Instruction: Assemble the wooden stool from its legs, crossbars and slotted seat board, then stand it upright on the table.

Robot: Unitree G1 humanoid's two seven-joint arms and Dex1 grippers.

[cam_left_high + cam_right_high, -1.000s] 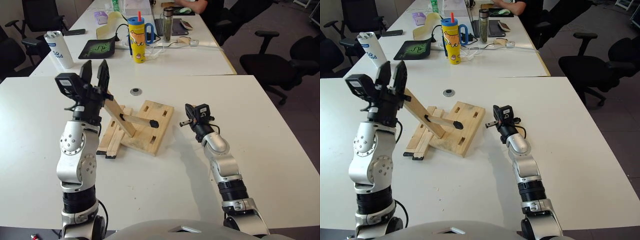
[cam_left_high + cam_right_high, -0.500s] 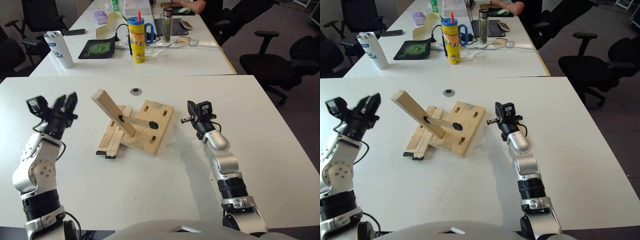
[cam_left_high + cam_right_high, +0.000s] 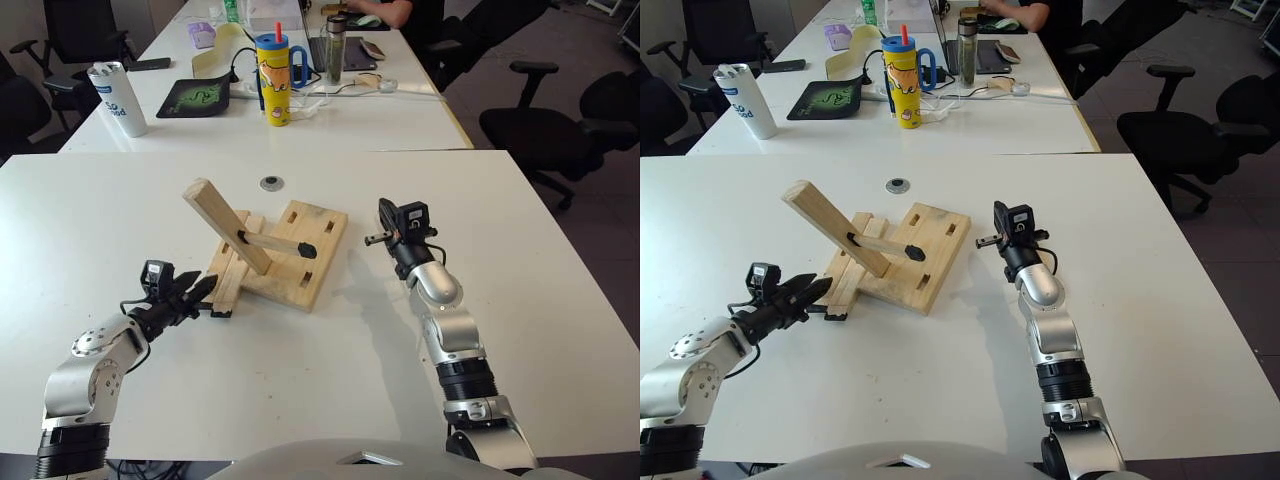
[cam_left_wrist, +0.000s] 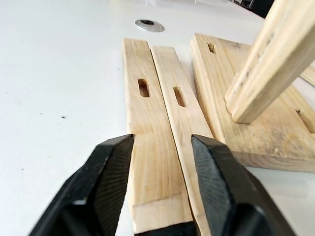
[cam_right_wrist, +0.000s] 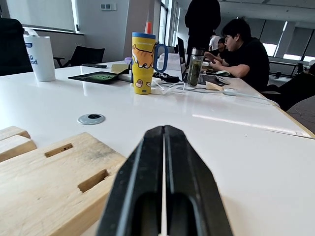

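My left gripper (image 3: 203,291) lies low on the white table (image 3: 520,250) at the near ends of two pale flat wooden legs (image 3: 228,274) that lie side by side. The left wrist view adds what the head views cannot: my black fingers (image 4: 114,164) are spread apart, one to each side of those ends, gripping nothing, and each leg has an oval slot. Just beside the legs lies the pale square slotted wooden seat board (image 3: 305,256). A third wooden leg (image 3: 224,224) stands tilted in it, with a thin wooden crossbar (image 3: 279,243) stuck in its side.

My right gripper (image 3: 372,240) hangs near the board's right edge. The right wrist view shows its fingers pressed together and empty, aimed over the board's corner, with a round metal grommet (image 5: 91,118) beyond.
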